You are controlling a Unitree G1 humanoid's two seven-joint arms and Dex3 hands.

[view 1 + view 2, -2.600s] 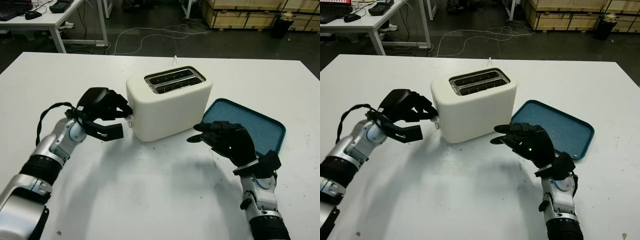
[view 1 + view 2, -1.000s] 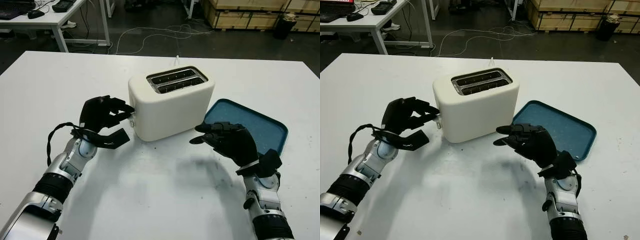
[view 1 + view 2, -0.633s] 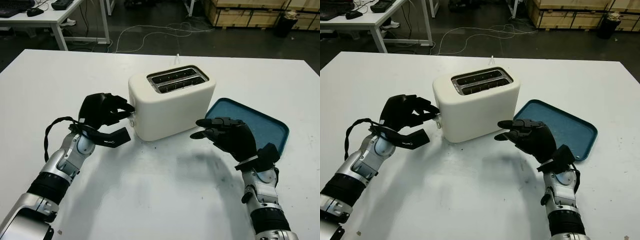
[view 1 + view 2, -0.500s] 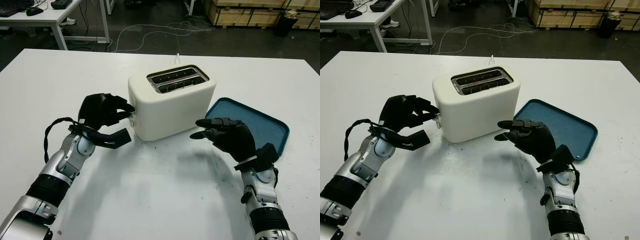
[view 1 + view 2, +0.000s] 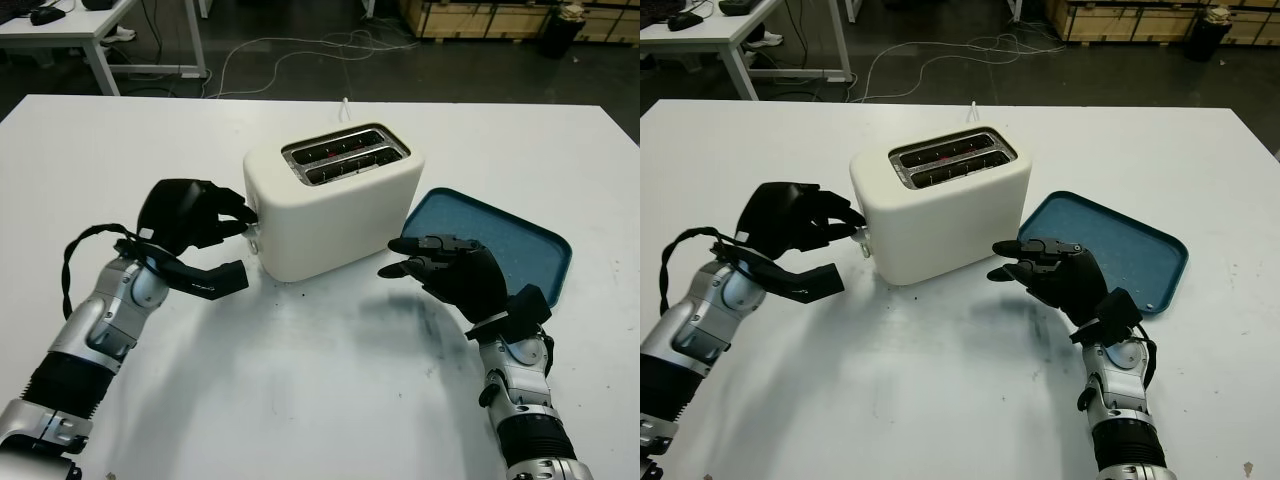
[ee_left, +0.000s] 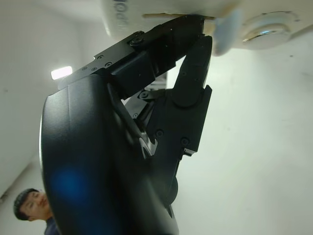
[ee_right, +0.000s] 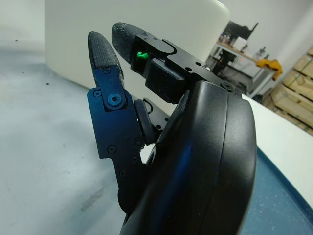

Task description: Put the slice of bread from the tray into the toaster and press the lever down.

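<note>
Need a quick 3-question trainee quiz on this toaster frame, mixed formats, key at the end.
1. True or false: the blue tray has a slice of bread lying on it.
2. Which hand has its fingers at the lever on the end of the toaster? A) left hand B) right hand
3. Fill in: the right hand is open above the white table, between the toaster and the ____.

Key: 1 false; 2 A; 3 tray.
</note>
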